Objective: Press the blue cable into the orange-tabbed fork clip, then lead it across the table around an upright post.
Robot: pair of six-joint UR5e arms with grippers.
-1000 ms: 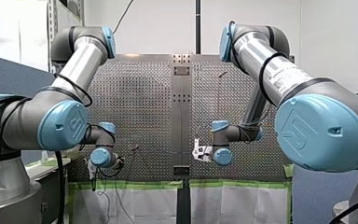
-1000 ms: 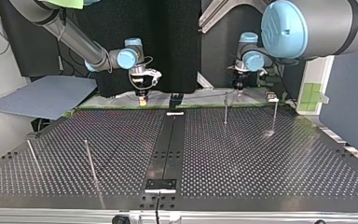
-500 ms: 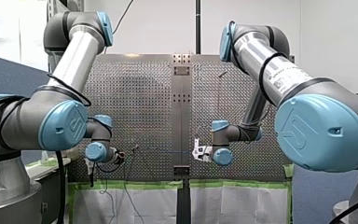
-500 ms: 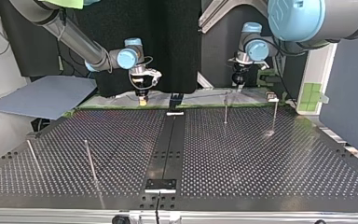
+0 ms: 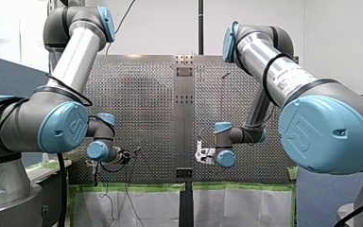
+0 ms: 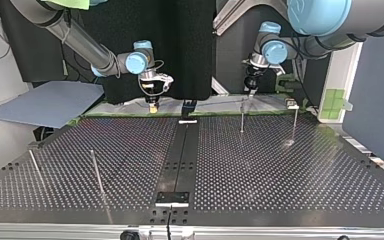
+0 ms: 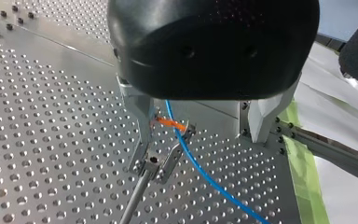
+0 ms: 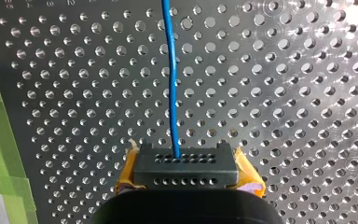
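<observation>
Over the orange-tabbed metal fork clip, the open left end effector has been swung in, ready to press; thin blue cable is kept pinched by the right end effector.

Left pincer fingers spread wide; right pincer clamped shut; both pointing down.

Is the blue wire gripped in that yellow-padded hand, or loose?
Gripped: the blue cable runs straight into my right hand, between its yellow pads.

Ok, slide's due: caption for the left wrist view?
Open left hand above the clip, cable crossing its orange tab.
</observation>
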